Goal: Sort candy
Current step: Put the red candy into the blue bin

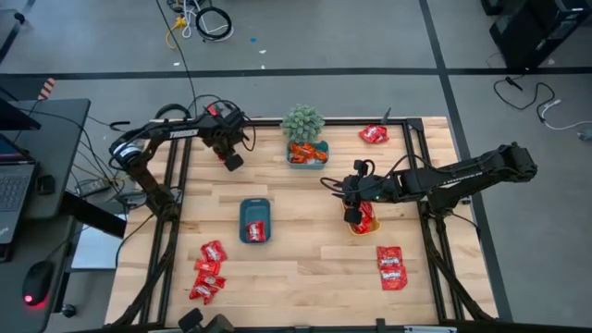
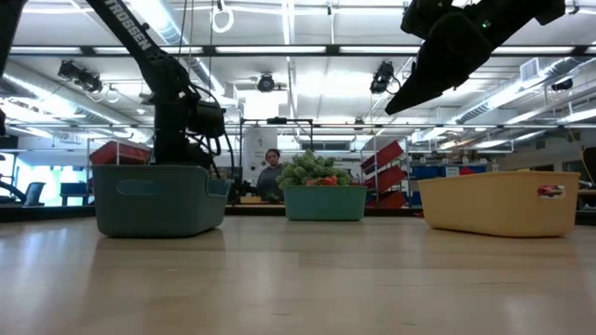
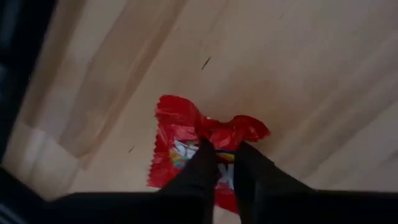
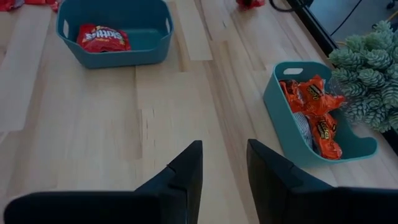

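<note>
My left gripper [image 1: 232,159] is near the table's far left corner and is shut on a shiny red candy packet [image 3: 186,134], seen in the left wrist view over bare wood. My right gripper [image 1: 354,215] hovers open and empty over the yellow tray [image 1: 368,228], which has red candy in it; its fingers [image 4: 224,165] hold nothing. The blue tray [image 1: 255,220] holds one red packet [image 4: 102,37]. The teal tray [image 1: 307,154] holds orange packets [image 4: 317,115]. Loose red packets lie flat at the near left [image 1: 208,271], the near right [image 1: 391,266] and the far right [image 1: 374,134]. My left gripper pinches the red packet between its two fingers [image 3: 205,162], around the packet's middle [image 3: 186,152]. The fingers point down from above. The crumpled ends of the packet stick out beyond the fingertips. Whether any part still rests on the wood I cannot tell.
A small green potted plant [image 1: 302,122] stands against the teal tray's far side. Black frame rails [image 1: 180,185] run along the table's left and right sides. Bare wood lies between the blue tray and the yellow tray [image 2: 507,200]. A person stands far behind the table [image 2: 271,172].
</note>
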{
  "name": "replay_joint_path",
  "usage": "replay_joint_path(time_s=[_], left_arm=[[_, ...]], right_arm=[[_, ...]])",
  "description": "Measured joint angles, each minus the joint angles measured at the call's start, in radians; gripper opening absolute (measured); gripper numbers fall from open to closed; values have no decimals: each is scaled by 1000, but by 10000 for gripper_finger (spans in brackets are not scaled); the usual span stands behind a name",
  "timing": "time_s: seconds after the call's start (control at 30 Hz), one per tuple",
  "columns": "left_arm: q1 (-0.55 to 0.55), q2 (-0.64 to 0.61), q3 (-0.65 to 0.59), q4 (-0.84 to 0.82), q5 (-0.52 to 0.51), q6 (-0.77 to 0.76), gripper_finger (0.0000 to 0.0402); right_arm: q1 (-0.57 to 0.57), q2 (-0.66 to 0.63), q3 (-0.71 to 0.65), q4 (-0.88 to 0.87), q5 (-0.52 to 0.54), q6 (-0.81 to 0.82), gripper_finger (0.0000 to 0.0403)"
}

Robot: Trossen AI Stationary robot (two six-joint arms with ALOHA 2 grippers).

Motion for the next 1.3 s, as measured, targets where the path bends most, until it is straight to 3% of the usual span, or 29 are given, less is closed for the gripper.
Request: replay_joint_path(time_s=[0.07, 0.2, 0.37, 0.67, 0.83, 1.0, 1.1, 1.3], left_arm=[[0, -30, 0, -21, 1, 0, 15], [-24, -116, 1, -107, 27, -36, 22], [-120, -269, 2, -215, 67, -134, 17], [-505, -488, 4, -231, 157, -322, 15], [-742, -470, 4, -151, 161, -296, 14], [-888, -403, 5, -10, 156, -177, 14], [-935, -345, 5, 51, 153, -88, 14], [-948, -207, 5, 9, 126, 8, 14]], right_arm=[[0, 0, 0, 0, 0, 0, 110], [-1, 0, 0, 0, 0, 0, 111], [-10, 0, 0, 0, 0, 0, 110], [-36, 0, 0, 0, 0, 0, 108], [-50, 0, 0, 0, 0, -1, 109], [-60, 0, 0, 0, 0, -6, 107], [-64, 0, 0, 0, 0, -8, 105], [-64, 0, 0, 0, 0, -8, 107]])
